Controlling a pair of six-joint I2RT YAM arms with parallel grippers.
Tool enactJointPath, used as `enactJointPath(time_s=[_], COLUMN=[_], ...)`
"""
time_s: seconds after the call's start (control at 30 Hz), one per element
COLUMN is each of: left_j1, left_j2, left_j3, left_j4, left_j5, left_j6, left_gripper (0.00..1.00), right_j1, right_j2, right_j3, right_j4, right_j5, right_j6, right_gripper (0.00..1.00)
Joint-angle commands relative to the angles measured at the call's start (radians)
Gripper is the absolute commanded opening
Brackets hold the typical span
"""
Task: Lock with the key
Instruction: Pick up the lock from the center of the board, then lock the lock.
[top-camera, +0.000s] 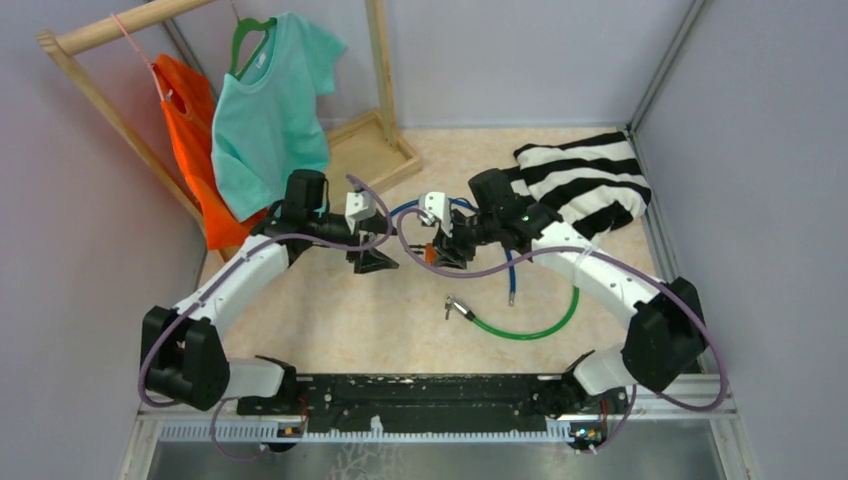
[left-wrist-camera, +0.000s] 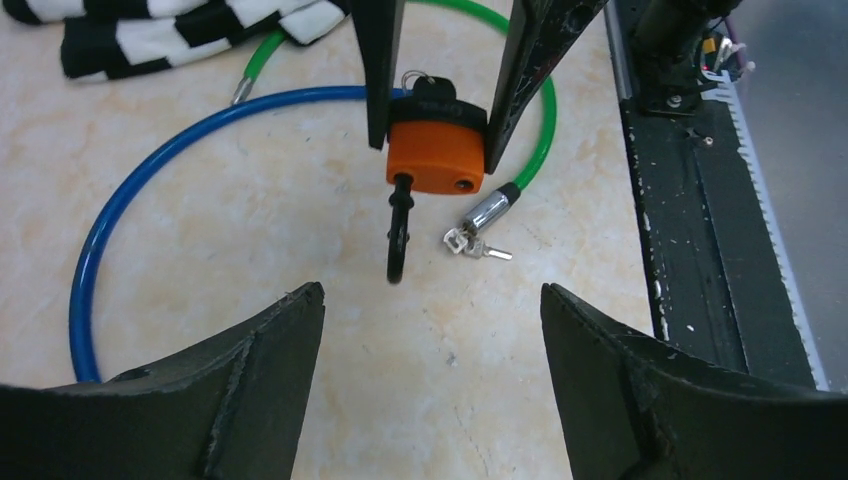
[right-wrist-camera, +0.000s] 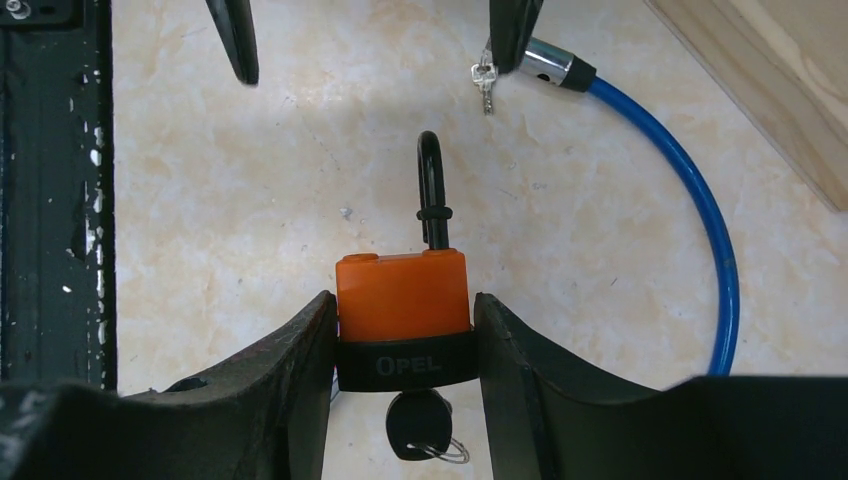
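My right gripper (right-wrist-camera: 402, 297) is shut on an orange padlock (right-wrist-camera: 402, 290) with a black "OPEL" band and holds it above the table. A black key (right-wrist-camera: 418, 428) with a small ring sits in its bottom. Its black shackle (right-wrist-camera: 432, 190) sticks out toward the left gripper, one leg in the body. In the left wrist view the padlock (left-wrist-camera: 435, 160) hangs between the right fingers (left-wrist-camera: 378, 70). My left gripper (left-wrist-camera: 432, 295) is open and empty, a short way in front of the shackle tip (left-wrist-camera: 398, 250). In the top view the two grippers, left (top-camera: 375, 262) and right (top-camera: 445, 255), face each other at mid-table.
A blue cable lock (right-wrist-camera: 700, 220) with a metal end and keys (right-wrist-camera: 484, 80) lies under the grippers. A green cable lock (top-camera: 530, 328) with keys (top-camera: 458, 307) lies nearer. A striped cloth (top-camera: 590, 180) is at back right, a wooden clothes rack (top-camera: 365, 140) with shirts at back left.
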Motion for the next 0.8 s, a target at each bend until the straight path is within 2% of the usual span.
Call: enactJointPath(time_s=[0.0,0.2,0.37,0.77], left_j1=[-0.067,-0.108,-0.145,-0.196], left_j2=[0.049,0.081,0.07,0.094], left_j3=[0.087,0.095,0.059,0.053], left_j4=[0.019,0.105,0.262,0.249], left_j5=[0.022,0.052,0.027,0.014], left_j6=[-0.014,-0.143,-0.263,-0.218], left_gripper=[0.81,0.68,0.63,0.58], right_j1=[-0.006,-0.008,-0.012,-0.022], right_j2=[-0.11,-0.21,-0.24,-0.245], right_j3=[0.02,-0.04,-0.071,-0.079], right_j4=[0.04,0.08,0.088,0.102], right_j5=[-0.026,0.029,0.023,-0.01], right_j6=[0.003,0.003,0.003,0.022], right_gripper=[0.0,0.0,0.0,0.0])
